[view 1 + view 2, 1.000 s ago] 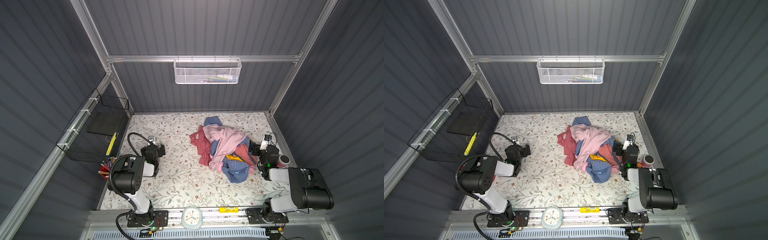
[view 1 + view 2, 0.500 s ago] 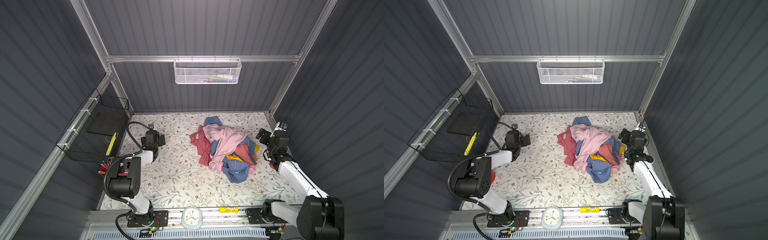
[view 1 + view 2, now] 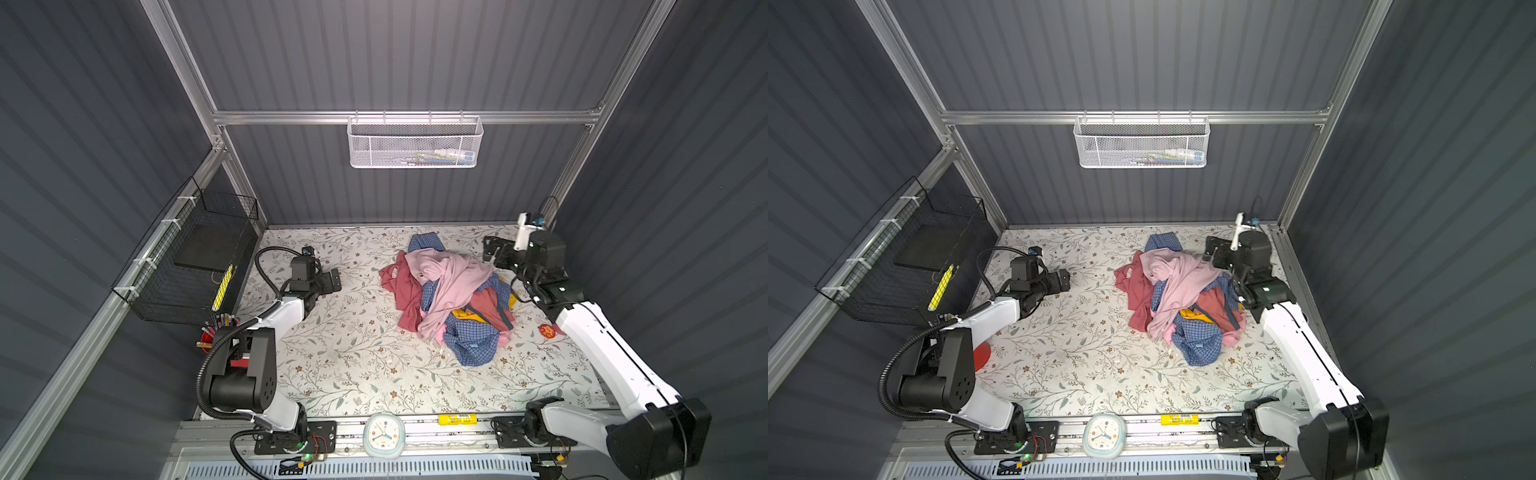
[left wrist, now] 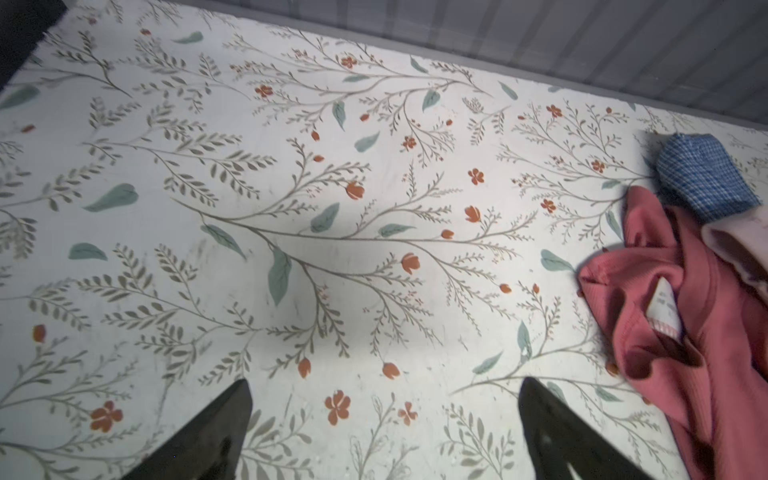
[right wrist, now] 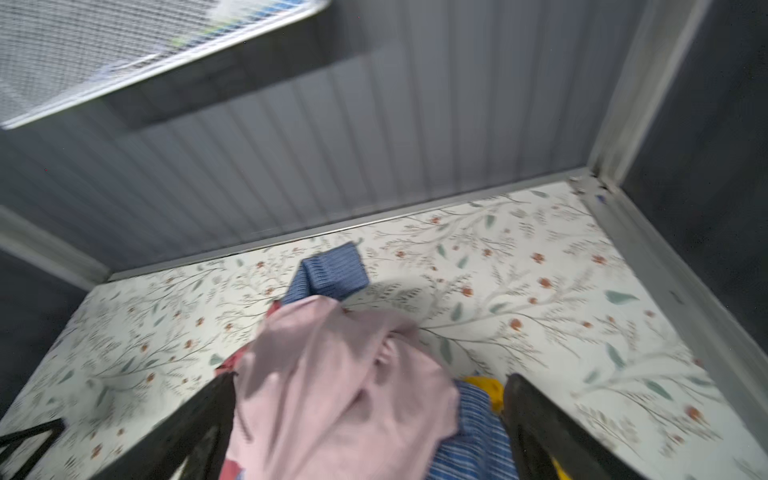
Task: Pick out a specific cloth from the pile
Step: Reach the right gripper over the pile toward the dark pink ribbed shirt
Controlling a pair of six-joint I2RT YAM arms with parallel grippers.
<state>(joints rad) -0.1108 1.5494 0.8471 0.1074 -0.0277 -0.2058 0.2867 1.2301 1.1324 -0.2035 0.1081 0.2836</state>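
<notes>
Dusty-rose cloth (image 3: 404,286) lies on the worktop (image 3: 353,353) at nine o'clock of the pile (image 3: 455,303), partly beneath the pale pink garment (image 3: 451,274). Left fingers (image 4: 220,432) and right fingers (image 5: 536,419) stand apart, empty. Hazard: right fingers, over that garment, may snag it instead.

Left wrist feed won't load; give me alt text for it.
The open left gripper hovers over bare floral tabletop, holding nothing. To one side lies the dusty rose cloth, beside a blue checked piece and a pale pink garment.
</notes>
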